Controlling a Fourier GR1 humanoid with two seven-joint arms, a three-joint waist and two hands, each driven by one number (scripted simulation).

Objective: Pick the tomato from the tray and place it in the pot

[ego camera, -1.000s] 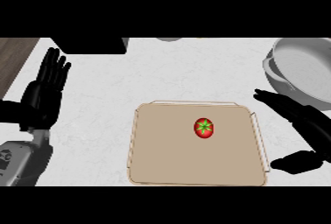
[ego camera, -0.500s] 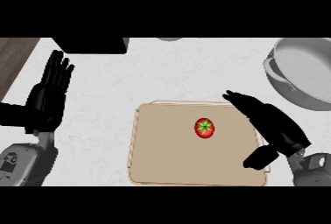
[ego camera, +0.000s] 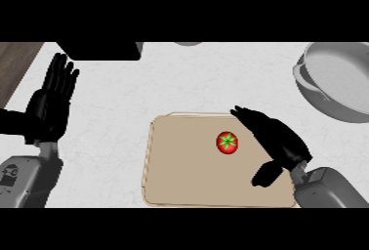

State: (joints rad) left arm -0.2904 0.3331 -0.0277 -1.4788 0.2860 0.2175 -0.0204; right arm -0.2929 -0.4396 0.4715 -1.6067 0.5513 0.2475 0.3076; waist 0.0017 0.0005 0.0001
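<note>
A small red tomato [ego camera: 227, 142] with a green star-shaped top lies on the tan tray [ego camera: 184, 168], in its upper right part. My right hand [ego camera: 277, 141] hovers over the tray's right side, just right of the tomato, open with fingers straight and pointing up-left and the thumb hanging below. It does not touch the tomato. The grey pot [ego camera: 338, 80] stands at the upper right of the counter, partly cut off by the view's edge. My left hand [ego camera: 51, 105] rests open at the left edge, fingers up.
A black block [ego camera: 101, 50] sits at the counter's far edge, upper left. A strip of brown wood [ego camera: 16, 61] shows at the far left. White counter [ego camera: 202, 83] lies between the tray and the pot.
My right hand has moved left, from beyond the tray's right edge to over the tray beside the tomato. The left hand has barely shifted. The tomato has not moved.
</note>
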